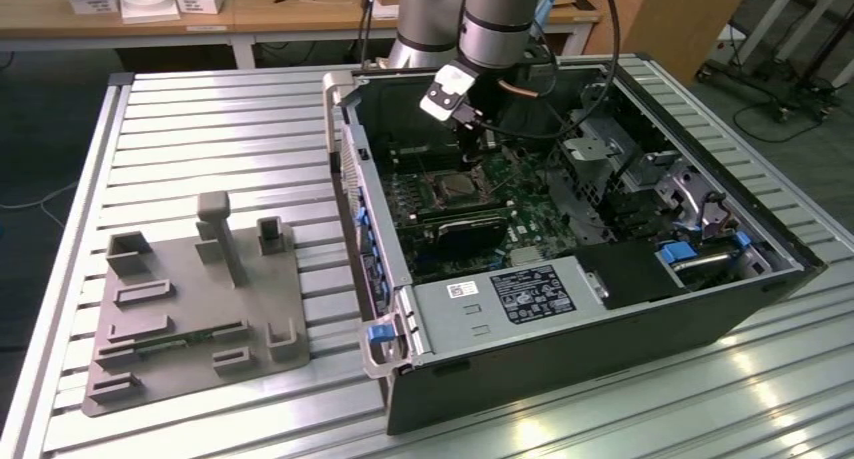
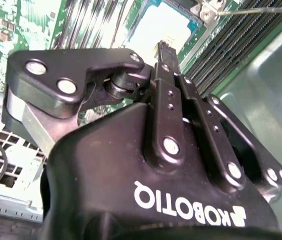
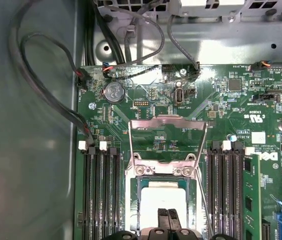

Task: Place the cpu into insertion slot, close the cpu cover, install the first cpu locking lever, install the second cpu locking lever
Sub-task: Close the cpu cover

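- Slatted metal table (image 1: 200,109) carries an open computer case (image 1: 534,379); in the exterior view, a grey fixture tray (image 1: 187,309) lies at the case's nine o'clock
- my gripper (image 3: 168,220) hangs just above the cpu (image 3: 163,197); fingers narrow, drawn together; I see nothing held
- cpu lies flat in its socket; cpu cover (image 3: 168,121) stands swung open beside it

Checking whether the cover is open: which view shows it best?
The first wrist view: the cover, flipped open beyond the chip, shows its whole frame. In the exterior view it is tiny under the arm; in the second wrist view the gripper blocks most of it.
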Controlling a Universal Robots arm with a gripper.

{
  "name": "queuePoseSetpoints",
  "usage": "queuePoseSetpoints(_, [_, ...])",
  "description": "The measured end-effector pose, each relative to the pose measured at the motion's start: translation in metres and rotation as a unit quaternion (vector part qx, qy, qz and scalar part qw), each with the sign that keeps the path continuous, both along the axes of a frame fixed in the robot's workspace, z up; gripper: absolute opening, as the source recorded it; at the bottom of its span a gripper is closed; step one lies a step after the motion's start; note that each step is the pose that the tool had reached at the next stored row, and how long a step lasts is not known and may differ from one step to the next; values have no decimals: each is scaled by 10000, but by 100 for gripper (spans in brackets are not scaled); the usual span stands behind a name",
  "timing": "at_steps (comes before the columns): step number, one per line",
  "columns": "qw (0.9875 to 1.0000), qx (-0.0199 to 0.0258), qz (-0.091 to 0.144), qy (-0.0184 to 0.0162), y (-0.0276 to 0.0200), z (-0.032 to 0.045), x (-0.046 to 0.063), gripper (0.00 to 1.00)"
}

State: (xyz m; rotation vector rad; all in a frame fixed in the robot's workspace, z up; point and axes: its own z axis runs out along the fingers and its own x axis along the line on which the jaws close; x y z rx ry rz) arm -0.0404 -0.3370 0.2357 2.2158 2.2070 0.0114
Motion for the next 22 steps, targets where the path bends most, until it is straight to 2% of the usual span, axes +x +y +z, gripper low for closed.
queuePoseSetpoints(18, [9999, 0, 120, 0, 0, -1, 1, 10])
queuePoseSetpoints(22, [9999, 2, 119, -1, 0, -8, 69, 10])
